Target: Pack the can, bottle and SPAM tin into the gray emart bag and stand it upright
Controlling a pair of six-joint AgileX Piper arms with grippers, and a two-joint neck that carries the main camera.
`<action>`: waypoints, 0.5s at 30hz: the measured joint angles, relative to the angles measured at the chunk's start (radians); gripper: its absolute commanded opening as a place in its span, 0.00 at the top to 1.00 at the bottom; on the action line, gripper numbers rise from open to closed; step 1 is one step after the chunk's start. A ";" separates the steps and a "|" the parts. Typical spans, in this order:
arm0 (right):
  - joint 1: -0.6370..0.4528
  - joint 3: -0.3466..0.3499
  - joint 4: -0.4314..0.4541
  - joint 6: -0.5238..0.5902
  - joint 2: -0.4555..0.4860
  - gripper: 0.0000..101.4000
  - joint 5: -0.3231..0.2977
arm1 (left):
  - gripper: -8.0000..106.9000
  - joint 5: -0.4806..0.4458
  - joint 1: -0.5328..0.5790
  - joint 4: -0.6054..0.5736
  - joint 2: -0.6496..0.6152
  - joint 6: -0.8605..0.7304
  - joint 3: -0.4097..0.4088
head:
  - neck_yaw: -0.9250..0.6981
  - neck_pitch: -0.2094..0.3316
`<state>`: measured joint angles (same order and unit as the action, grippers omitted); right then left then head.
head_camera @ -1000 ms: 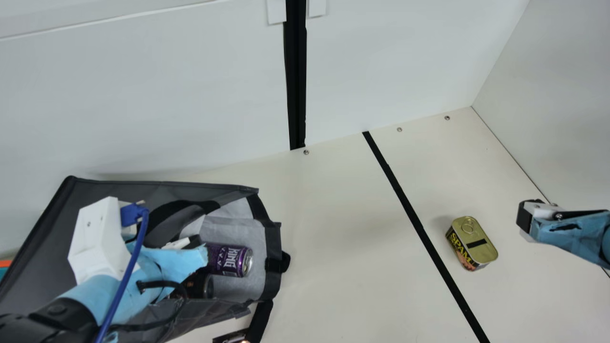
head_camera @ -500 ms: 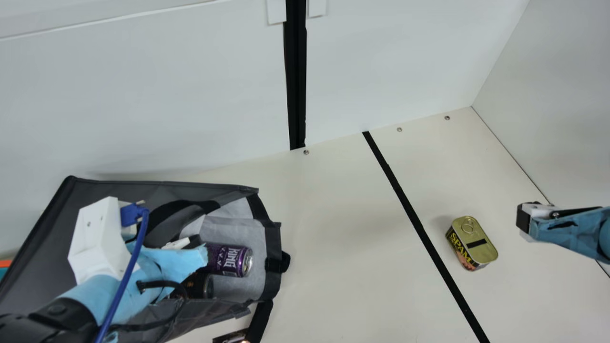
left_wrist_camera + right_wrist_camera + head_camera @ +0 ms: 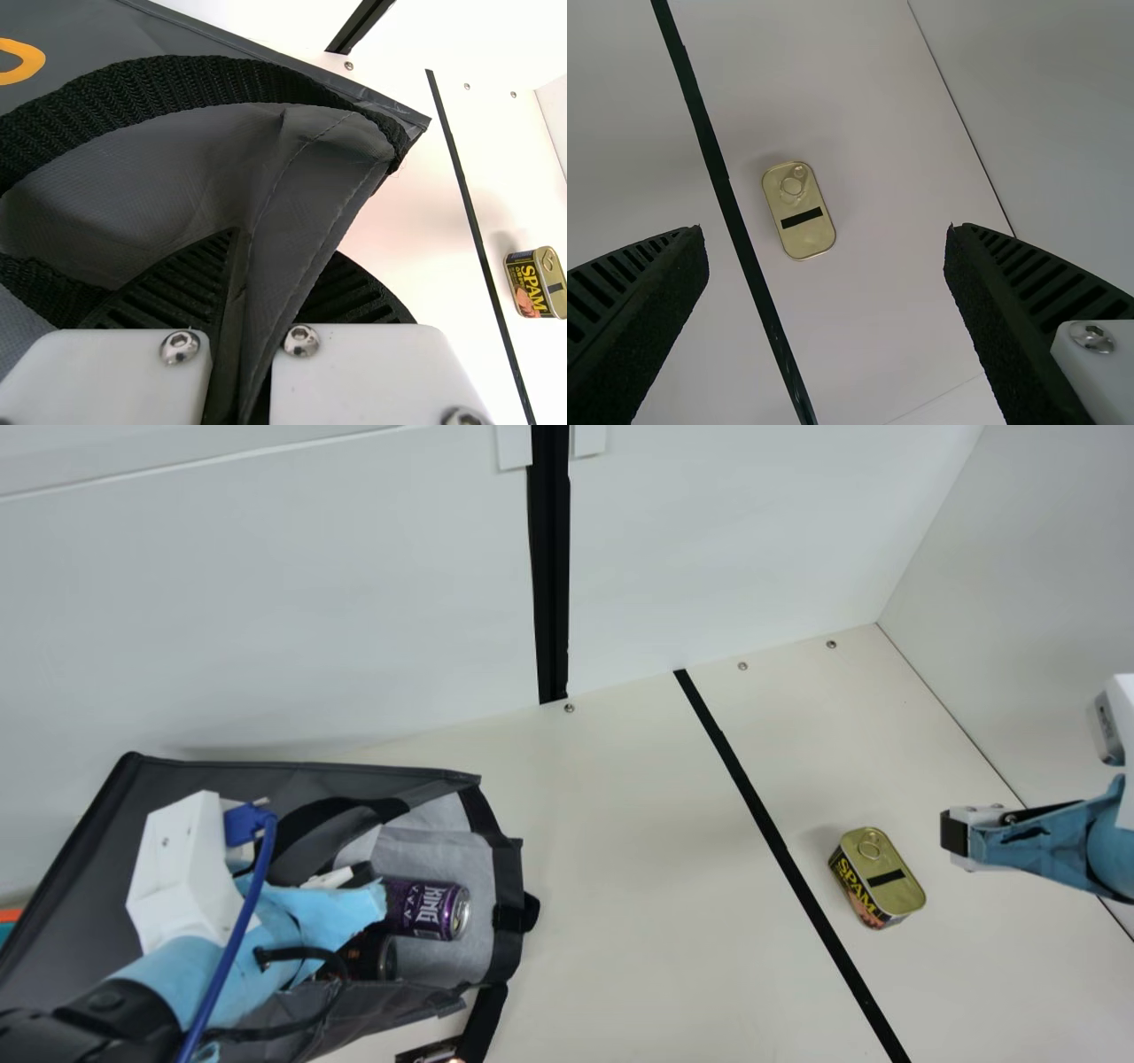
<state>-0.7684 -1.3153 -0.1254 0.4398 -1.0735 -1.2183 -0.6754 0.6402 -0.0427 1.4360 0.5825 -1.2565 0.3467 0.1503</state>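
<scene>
The gray emart bag lies on its side at the left of the main view, its mouth facing right. Inside the mouth rest a purple can and a dark cylindrical item, partly hidden by my left arm. My left gripper is at the bag's mouth; in the left wrist view my left gripper is shut on a fold of bag fabric. The SPAM tin stands on the table at the right. My right gripper is beside it; in the right wrist view my right gripper is wide open, the SPAM tin beneath.
A black tape line crosses the table between bag and tin. White walls stand behind and at the right. A black strap hangs from the bag's lower edge onto the table.
My right arm has come slightly farther left into the main view, nearer the tin. The left arm, bag, cans and tin have stayed in place.
</scene>
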 measured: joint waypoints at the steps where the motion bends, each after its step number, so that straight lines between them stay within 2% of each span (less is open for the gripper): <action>1: -0.006 0.001 -0.007 0.012 -0.008 0.06 0.000 | 1.00 0.000 0.000 0.000 0.000 0.000 0.000 | 0.000 0.002; 15: -0.046 0.017 -0.071 0.180 -0.108 0.06 0.000 | 1.00 0.000 0.000 0.000 0.000 0.000 0.000 | 0.002 0.002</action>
<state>-0.8139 -1.2985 -0.1969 0.6202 -1.1815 -1.2183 -0.6754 0.6402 -0.0427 1.4360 0.5825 -1.2565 0.3482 0.1519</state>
